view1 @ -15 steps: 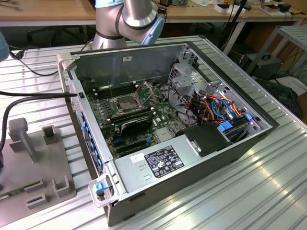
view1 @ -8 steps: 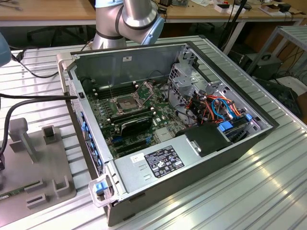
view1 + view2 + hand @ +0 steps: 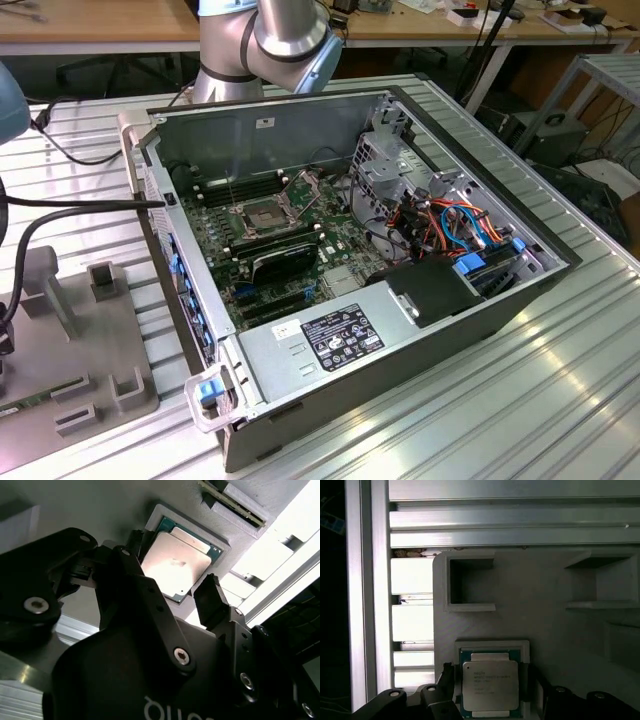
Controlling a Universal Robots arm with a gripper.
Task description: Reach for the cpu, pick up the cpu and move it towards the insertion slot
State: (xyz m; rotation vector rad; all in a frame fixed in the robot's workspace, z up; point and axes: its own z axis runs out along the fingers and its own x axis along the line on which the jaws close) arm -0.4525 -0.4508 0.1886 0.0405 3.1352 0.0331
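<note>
The cpu [image 3: 491, 685] is a pale silver square chip lying flat in a shallow recess of a grey printed holder [image 3: 545, 630]. In the second wrist view the cpu [image 3: 175, 565] sits between my two black fingers [image 3: 212, 600]. My gripper [image 3: 175, 575] is open and straddles the chip, one finger on each side, just above it; the same stance of the gripper [image 3: 491, 692] appears in the first wrist view. The insertion slot [image 3: 262, 215] is a silver-framed socket with a dark centre on the green motherboard, its bracket raised.
The open computer case [image 3: 470, 300] holds memory slots, a drive cage, coloured cables and a silver metal block with a black label [image 3: 340, 335]. The grey holder [image 3: 80, 330] with raised pockets lies on the ribbed aluminium table [image 3: 500, 420] at the exterior view's left. The arm's base [image 3: 270, 40] stands behind the case.
</note>
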